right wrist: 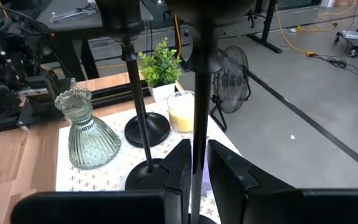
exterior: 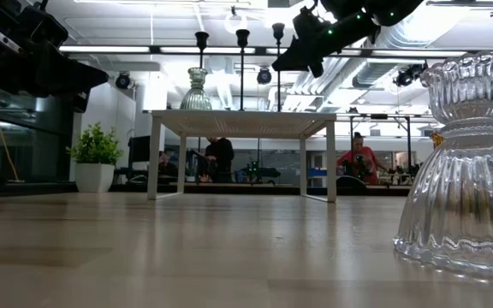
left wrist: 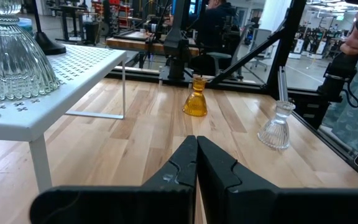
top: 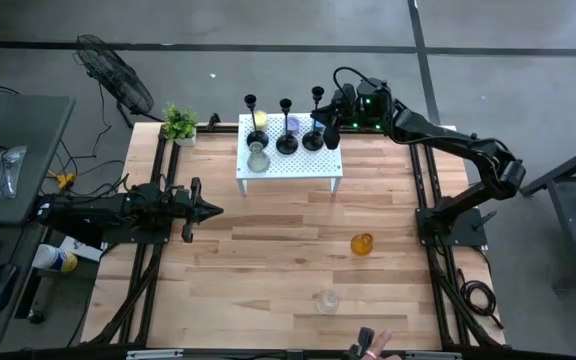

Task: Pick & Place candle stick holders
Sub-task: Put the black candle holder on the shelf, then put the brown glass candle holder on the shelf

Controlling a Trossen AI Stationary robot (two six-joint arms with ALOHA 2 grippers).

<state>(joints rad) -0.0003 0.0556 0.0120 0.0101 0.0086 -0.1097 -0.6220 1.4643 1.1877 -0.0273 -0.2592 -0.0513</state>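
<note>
Three black candlesticks stand in a row on the white perforated shelf (top: 290,175) at the far side of the table, and the one that matters is the right-hand candlestick (top: 315,120), because the right gripper (top: 330,122) is right at it. Seen from that arm's wrist, the thin stem runs straight up between the two dark fingers (right wrist: 178,171), so the stick's long axis is upright and crosses the claw's line of closing squarely. The jaws stand only a little apart, with a sliver of gap on each side of the stem; whether they press it or have just let go I cannot tell. Its round base looks to be sitting on the shelf, beside the middle candlestick (top: 286,125) and the left candlestick (top: 252,118), with the ribbed green glass holder (top: 258,158) and a yellow cup (top: 259,120) close by. The left gripper (top: 208,209) waits low over the table's left side, pinched shut on nothing, well away from the shelf. An amber glass holder (top: 362,244) and a clear glass holder (top: 327,300) sit on the bare wood nearer the front, nearer to the right arm's side.
</note>
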